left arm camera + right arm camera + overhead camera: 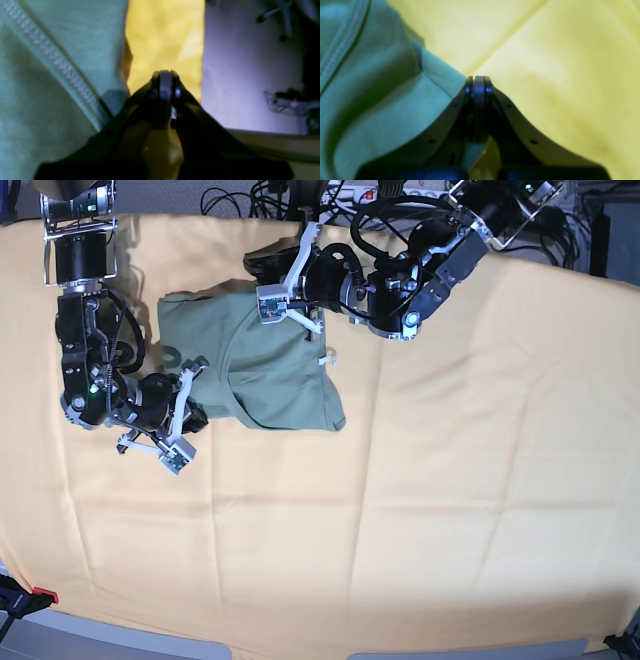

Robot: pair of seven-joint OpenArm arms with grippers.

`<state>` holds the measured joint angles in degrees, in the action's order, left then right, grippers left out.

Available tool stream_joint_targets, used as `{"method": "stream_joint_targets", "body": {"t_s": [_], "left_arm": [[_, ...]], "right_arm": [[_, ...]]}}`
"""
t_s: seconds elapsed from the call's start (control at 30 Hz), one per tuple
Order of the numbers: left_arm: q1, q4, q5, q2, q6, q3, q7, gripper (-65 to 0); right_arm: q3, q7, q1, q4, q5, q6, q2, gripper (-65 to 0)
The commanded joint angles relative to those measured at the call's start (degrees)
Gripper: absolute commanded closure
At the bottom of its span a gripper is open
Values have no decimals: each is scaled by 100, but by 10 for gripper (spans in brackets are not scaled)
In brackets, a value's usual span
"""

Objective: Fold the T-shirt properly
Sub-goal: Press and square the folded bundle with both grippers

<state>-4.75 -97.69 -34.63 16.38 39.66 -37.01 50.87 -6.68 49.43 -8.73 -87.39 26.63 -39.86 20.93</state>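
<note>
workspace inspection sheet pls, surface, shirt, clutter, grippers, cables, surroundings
Surface: a large yellow-orange cloth covers the table, creased in a grid of fold lines.
Job's things: the sage-green T-shirt lies partly folded at the far left of the base view, stitched hem showing in both wrist views.
Clutter: nothing seen on the cloth.
Grippers: left gripper has its jaws shut, at the shirt's far edge; whether it pinches fabric cannot be told. Right gripper has its jaws shut, at the shirt's near-left edge; a grip cannot be confirmed.
Cables: a tangle of black cables beyond the far edge.
Surroundings: pale floor past the cloth's edge.
</note>
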Motion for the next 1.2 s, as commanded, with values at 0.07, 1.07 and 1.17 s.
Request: {"method": "stream_joint_targets", "body": {"t_s": [0.07,1.07,1.17], "left_arm": [[-122,-92,330,-20,-184,33,-323,0],[-2347,1207,2159,190,-1510,310,-1440,0],[-2267,1207,1134,190,-1045,767,-1150,0]], "right_arm": [[-155,-79,-144,-92,4,-14,184,0],[933,804,573,-98,2721,317,1207,0],[1344,487,573,-98,2361,354,1117,0]]}}
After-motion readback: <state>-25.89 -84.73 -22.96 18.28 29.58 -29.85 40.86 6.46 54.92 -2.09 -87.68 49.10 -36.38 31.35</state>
